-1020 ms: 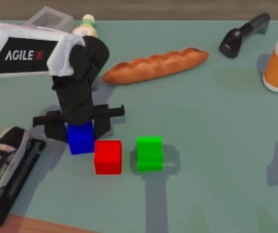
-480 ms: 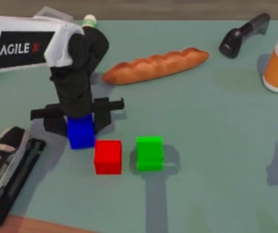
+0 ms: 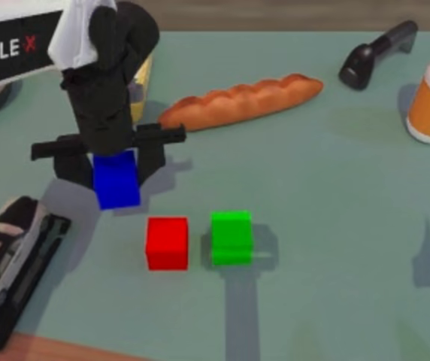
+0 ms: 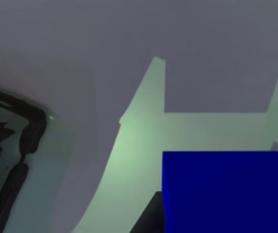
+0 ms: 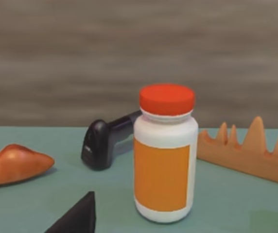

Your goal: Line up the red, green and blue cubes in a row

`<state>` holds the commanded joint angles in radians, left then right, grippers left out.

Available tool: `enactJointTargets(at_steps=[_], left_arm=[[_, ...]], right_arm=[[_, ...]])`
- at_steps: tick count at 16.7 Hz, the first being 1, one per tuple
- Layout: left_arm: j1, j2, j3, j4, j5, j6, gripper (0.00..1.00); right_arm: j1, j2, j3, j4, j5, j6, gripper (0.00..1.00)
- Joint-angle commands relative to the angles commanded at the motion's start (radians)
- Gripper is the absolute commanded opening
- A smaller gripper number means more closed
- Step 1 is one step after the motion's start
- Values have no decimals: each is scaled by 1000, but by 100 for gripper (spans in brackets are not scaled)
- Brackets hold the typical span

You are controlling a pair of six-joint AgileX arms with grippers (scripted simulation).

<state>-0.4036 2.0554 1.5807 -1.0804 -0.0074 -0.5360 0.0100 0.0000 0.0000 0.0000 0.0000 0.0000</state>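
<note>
At the left of the table the left gripper (image 3: 115,162) is closed on the blue cube (image 3: 117,179), its black fingers (image 3: 149,154) pressed against the cube's two sides and the cube hanging clear of the teal table (image 3: 328,226) above its own shadow. Right of it and nearer the front edge, the red cube (image 3: 167,243) rests on the table, with the green cube (image 3: 231,238) just beside it and a narrow gap between them. The right gripper is outside the top view, and its wrist camera faces an orange-labelled bottle (image 5: 165,153).
</note>
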Motion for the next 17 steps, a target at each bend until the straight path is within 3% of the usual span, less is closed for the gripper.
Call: enactJointTargets(at_steps=[6, 17], left_arm=[[-63, 80, 111, -60, 0, -44, 0], [-417, 487, 907, -416, 2, -290, 0]], right_arm=[[0, 0, 0, 0, 0, 0, 100], [0, 0, 0, 0, 0, 0, 100]])
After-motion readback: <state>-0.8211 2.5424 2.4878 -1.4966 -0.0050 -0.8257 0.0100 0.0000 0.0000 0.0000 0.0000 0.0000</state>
